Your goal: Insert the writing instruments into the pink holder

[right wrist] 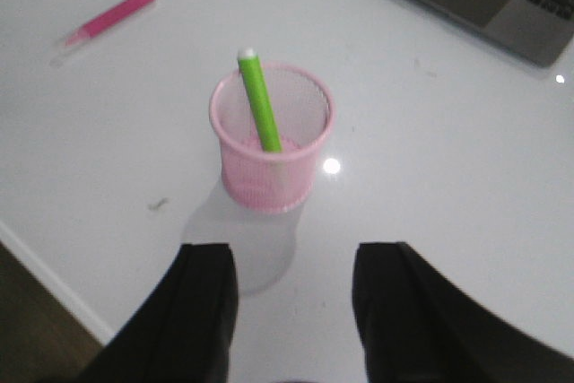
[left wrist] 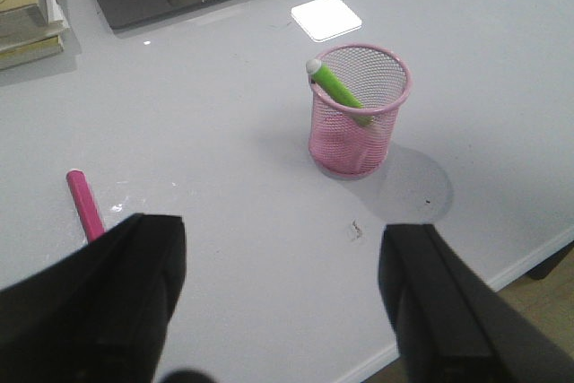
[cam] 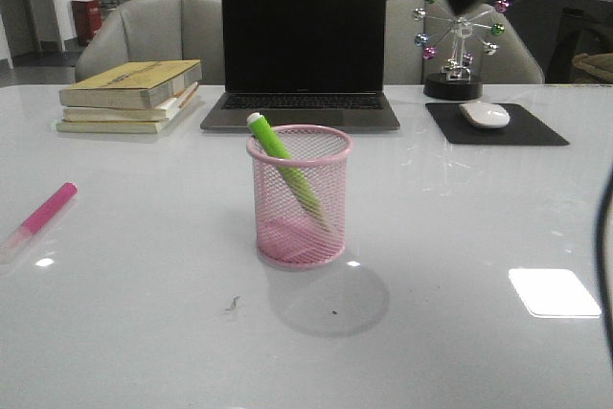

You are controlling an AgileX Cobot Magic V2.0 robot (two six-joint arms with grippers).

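The pink holder [cam: 299,196] [left wrist: 359,109] [right wrist: 271,135] stands upright mid-table. A lime green marker [cam: 287,171] [left wrist: 338,89] [right wrist: 259,101] leans inside it, white end sticking up over the rim. The magenta pink marker [cam: 40,218] [left wrist: 86,204] [right wrist: 110,17] lies flat on the table, far to the left of the holder in the front view. My left gripper [left wrist: 282,248] hangs open above bare table, the pink marker just beside its one finger. My right gripper [right wrist: 294,266] is open too, empty, a short way from the holder.
A laptop [cam: 303,55] sits behind the holder, a stack of books [cam: 129,95] at back left, a mouse [cam: 485,114] on a black pad [cam: 498,126] and a small ferris-wheel ornament [cam: 460,45] at back right. The table's near edge [left wrist: 466,311] shows.
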